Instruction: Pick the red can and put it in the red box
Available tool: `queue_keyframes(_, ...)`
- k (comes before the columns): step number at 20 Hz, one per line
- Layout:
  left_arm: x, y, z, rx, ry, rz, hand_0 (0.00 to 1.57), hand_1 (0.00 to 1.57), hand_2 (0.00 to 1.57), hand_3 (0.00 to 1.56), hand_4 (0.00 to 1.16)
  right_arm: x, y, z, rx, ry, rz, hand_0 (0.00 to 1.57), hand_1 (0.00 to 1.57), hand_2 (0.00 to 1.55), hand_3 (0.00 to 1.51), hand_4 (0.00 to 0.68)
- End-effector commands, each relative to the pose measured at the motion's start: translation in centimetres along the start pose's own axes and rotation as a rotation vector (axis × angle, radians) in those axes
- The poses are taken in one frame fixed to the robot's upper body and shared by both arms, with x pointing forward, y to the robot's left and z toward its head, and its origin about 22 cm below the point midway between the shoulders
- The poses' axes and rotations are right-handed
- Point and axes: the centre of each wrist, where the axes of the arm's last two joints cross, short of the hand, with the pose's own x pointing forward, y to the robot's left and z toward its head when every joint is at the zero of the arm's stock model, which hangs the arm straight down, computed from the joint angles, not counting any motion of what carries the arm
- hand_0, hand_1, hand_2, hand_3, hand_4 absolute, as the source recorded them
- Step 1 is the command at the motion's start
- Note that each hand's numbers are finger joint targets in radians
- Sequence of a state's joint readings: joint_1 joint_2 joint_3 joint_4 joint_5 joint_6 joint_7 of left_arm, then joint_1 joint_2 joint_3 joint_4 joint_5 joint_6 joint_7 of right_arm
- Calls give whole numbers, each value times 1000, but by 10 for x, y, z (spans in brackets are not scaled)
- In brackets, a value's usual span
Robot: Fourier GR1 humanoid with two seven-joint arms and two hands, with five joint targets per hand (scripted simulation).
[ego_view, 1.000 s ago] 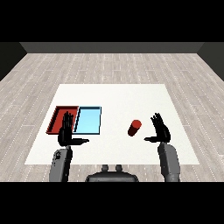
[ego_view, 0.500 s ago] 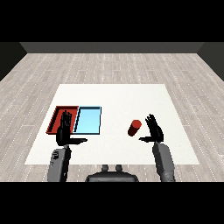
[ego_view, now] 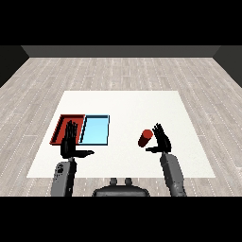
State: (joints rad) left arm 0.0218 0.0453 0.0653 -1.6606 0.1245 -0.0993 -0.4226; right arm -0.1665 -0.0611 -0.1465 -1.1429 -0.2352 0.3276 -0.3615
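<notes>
The red can (ego_view: 144,137) stands on the white table right of centre, upright. My right hand (ego_view: 162,140) is just to its right, fingers straight and spread, thumb reaching toward the can's base without curling round it. The red tray (ego_view: 62,125) lies at the left of the table with the light blue tray (ego_view: 95,130) touching its right side. My left hand (ego_view: 70,143) hovers open over the near end of the red tray, thumb pointing right, and hides part of that tray.
The white table (ego_view: 127,106) sits on a grey wood-plank floor. Both grey forearms come in from the lower corners.
My right hand has moved left, closing most of the gap to the red can. The left hand and the trays have stayed where they were.
</notes>
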Motion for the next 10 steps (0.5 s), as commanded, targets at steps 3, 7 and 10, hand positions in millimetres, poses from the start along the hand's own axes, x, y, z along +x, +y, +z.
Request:
queue_keyframes(3, -7, -12, -1, -10, 3, 27, 0, 0, 0, 0, 0, -1, 10, -21, 5, 14, -21, 0, 0, 0, 0, 0)
queue_keyframes(7, -10, 15, 20, -23, -23, 17, 0, 0, 0, 0, 0, -12, 18, -11, 6, 21, -2, 0, 0, 0, 0, 0)
queue_keyframes(10, -16, -6, 12, 4, -10, 17, 0, 0, 0, 0, 0, -19, 11, -18, -16, 56, 1, 0, 0, 0, 0, 0)
